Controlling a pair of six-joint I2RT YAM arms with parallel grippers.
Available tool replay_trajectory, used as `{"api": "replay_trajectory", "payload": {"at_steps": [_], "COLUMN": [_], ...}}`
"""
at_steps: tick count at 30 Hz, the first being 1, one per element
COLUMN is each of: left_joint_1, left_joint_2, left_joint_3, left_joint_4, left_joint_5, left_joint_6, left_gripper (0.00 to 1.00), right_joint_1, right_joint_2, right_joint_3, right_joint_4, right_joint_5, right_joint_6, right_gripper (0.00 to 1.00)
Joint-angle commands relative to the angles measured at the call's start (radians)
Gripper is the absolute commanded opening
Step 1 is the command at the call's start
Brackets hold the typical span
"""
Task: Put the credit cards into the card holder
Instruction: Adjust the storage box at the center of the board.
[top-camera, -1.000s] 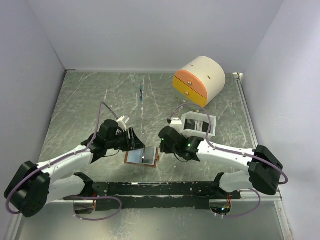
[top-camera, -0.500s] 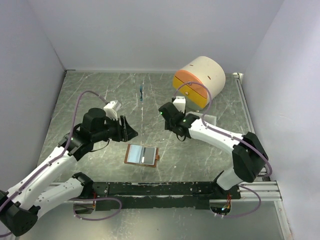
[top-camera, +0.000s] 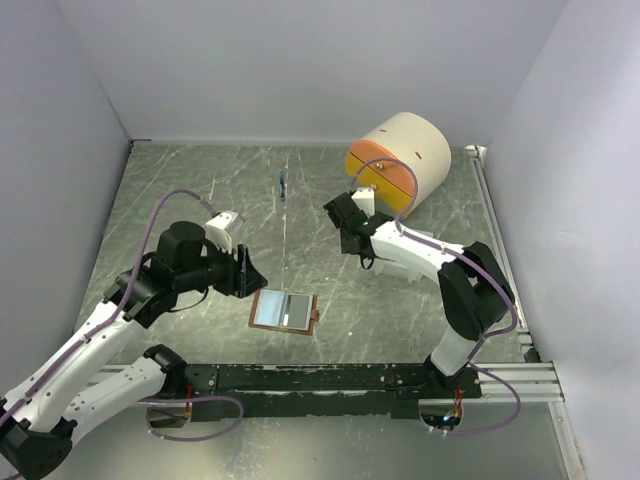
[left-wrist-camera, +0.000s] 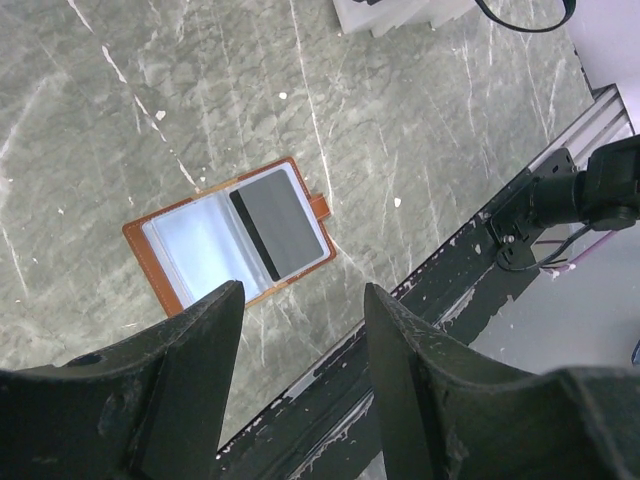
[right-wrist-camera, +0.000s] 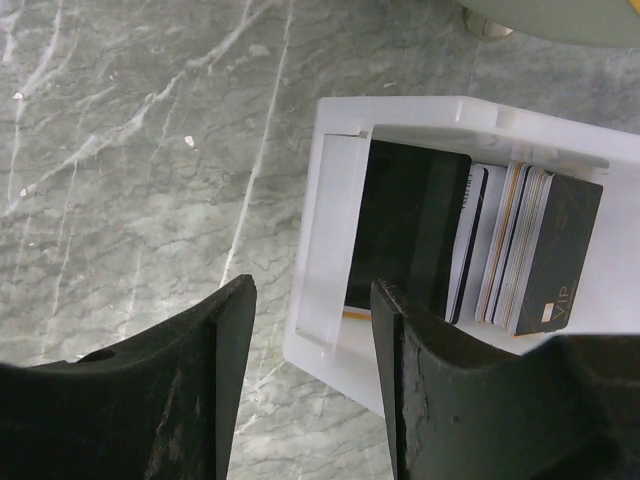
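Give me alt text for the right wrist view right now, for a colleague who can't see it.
The right hand hangs open over one end of a white tray holding cards: a black one beside a tight stack. Grey marbled table lies around it.

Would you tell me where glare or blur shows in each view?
Top external: even light, sharp, soft shadows. Left wrist: the card holder shows mild sheen on its pale pocket; near fingers look soft. Right wrist: the white tray has almost blown-out walls; fingers soft too.
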Motion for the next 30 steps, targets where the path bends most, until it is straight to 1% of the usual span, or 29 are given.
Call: {"api": "replay_trajectory", "payload": {"at_steps": [1, 13, 19, 30], "left_joint_1": [-0.004, -0.004, -0.004, -0.002], "left_joint_2": [-0.02, -0.01, -0.014, -0.016], "left_joint_3": [-0.005, -0.007, -0.009, -0.009], "left_joint_4": [-0.008, -0.012, -0.008, -0.009], "left_joint_5": [0.031, 0.004, -0.002, -0.002], "left_joint_6": [0.028, 0.019, 0.016, 0.017], "left_gripper": [0.63, 0.63, 0.64, 0.64], "right_joint_1": [-0.015, -0.017, -0.016, -0.011], "right_joint_2": [0.011, -0.05, -0.078, -0.144], "right_joint_3": [0.002, -0.05, -0.064, -0.124], "right_joint_4": [-0.002, -0.013, -0.046, -0.114], "right_joint_5": [-0.034, -0.186, -0.244, -0.285], "right_joint_6": [-0.065, -0.233, -0.261, -0.257], "right_gripper": [0.51, 0.5, 0.5, 0.49]}}
